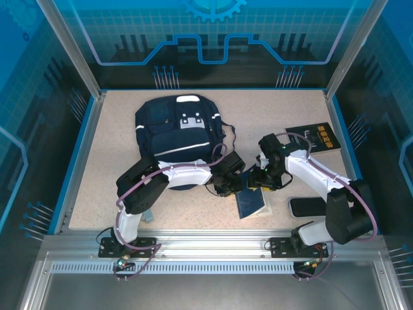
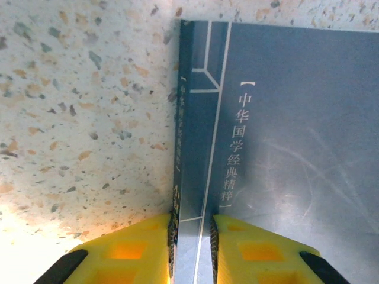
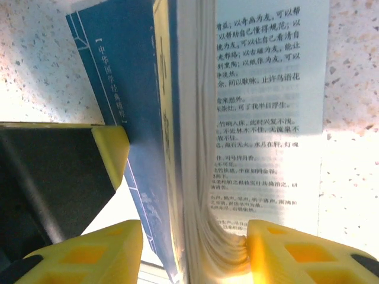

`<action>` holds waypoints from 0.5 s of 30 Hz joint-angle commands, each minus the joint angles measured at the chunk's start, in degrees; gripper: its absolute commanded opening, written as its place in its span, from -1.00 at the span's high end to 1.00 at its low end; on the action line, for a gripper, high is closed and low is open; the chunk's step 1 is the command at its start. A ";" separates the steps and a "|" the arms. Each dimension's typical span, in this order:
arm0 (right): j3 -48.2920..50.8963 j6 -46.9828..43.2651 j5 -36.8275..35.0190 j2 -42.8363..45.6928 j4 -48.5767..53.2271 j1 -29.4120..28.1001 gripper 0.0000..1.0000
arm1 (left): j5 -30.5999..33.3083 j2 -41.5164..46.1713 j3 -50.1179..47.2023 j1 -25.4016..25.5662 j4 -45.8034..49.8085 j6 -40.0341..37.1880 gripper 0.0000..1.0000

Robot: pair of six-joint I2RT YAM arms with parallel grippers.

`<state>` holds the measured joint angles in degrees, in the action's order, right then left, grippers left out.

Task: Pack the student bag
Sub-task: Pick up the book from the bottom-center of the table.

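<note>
The left arm (image 1: 184, 174) reached from its base low across the table (image 1: 110, 161) to the right, its forearm passing over the near edge of the bag (image 1: 177, 129). The right arm (image 1: 310, 171) was folded back at the elbow near the right edge, stretched away and to the left, then bent down at the wrist. Both wrists met at the middle of the table over a blue book (image 1: 251, 201) that stood partly open.

The left fingers (image 2: 142, 251) were clamped on the book's front cover, close to the spine. The right fingers (image 3: 296, 254) sat astride the cover and the page block. One pressed the bulging pages and the other lay just beside the cover, so I could not tell whether they truly pinched it.

The bag lay flat at the back left of the table. Its near right corner was just behind and left of the two sets of fingers, apart from the book.
</note>
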<state>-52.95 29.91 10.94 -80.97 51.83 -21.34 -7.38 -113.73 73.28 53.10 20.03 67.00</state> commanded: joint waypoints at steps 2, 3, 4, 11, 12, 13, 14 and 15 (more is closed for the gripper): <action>-0.98 -0.21 2.83 1.22 1.63 -0.98 0.11 | -1.92 -0.97 -0.39 0.43 -0.89 -0.59 0.50; -1.00 -0.20 2.90 1.32 1.69 -0.95 0.13 | -1.95 -0.96 -0.35 0.47 -0.87 -0.63 0.50; -1.03 -0.05 2.69 1.41 1.84 -0.91 0.16 | -1.94 -0.96 -0.35 0.48 -0.86 -0.65 0.49; -2.21 0.68 -3.16 2.22 4.25 -0.98 0.35 | -1.41 -0.20 -0.19 0.18 -0.17 -1.24 0.49; -2.16 0.67 -2.43 2.14 4.16 -0.98 0.38 | -1.36 -0.12 -0.16 0.22 -0.05 -1.29 0.49; -2.29 0.50 -1.84 1.91 4.19 -0.99 0.40 | -1.33 -0.01 -0.17 0.17 0.08 -1.38 0.49; -2.38 0.52 -1.44 1.65 4.24 -0.98 0.42 | -1.32 0.08 -0.21 0.11 0.14 -1.38 0.50; -2.34 0.50 -0.77 1.48 4.09 -0.98 0.44 | -1.31 0.14 -0.16 0.07 0.11 -1.51 0.49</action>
<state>-53.71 30.35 7.86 -79.96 55.94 -21.34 -7.38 -113.73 73.28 53.08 20.05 66.92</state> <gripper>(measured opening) 0.287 0.254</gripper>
